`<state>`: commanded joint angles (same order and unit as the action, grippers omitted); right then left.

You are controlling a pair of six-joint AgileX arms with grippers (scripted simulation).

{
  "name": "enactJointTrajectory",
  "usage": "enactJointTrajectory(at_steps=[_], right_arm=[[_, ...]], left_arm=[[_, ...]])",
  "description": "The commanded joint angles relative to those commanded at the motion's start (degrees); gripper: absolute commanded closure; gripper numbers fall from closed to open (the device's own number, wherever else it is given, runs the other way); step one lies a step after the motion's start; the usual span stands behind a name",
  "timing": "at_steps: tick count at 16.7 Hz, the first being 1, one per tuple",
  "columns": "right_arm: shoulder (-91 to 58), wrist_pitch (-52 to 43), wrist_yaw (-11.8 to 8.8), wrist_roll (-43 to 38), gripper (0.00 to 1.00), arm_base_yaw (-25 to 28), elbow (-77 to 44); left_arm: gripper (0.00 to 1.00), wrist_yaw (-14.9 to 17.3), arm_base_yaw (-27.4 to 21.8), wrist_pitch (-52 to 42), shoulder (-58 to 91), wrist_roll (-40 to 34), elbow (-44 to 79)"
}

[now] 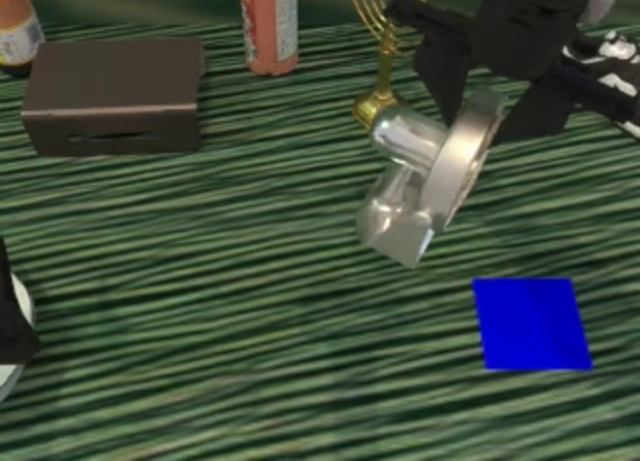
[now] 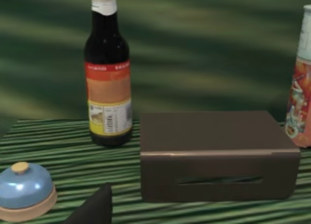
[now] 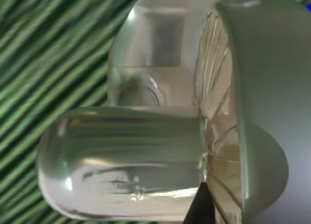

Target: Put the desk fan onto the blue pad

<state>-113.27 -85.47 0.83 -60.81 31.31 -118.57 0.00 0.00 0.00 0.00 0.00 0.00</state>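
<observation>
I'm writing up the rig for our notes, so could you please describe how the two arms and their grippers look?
The right arm is matt black and blocky. Its gripper is black too; the right wrist view shows one dark pointed finger tip. The left arm shows black with a white rounded part. Its dark finger is wedge-shaped. No cables show.

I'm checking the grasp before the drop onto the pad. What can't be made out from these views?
- Fan's front face: no view shows it whole.
- Blue pad: right wrist view, fan blocks nearly all.
- Left gripper: top view, cut off by the left edge.
</observation>
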Motion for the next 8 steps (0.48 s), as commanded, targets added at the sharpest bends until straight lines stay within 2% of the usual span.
enactJointTrajectory(at_steps=[4, 8], right_arm=[[6.7, 2.1, 1.5, -25.5, 1.00, -1.4, 11.5], [11.3, 3.2, 2.9, -44.7, 1.00, -2.6, 22.0]], left_arm=[[0.00, 0.0, 0.0, 0.0, 0.0, 0.0, 0.0], [0.00, 0.0, 0.0, 0.0, 0.0, 0.0, 0.0]])
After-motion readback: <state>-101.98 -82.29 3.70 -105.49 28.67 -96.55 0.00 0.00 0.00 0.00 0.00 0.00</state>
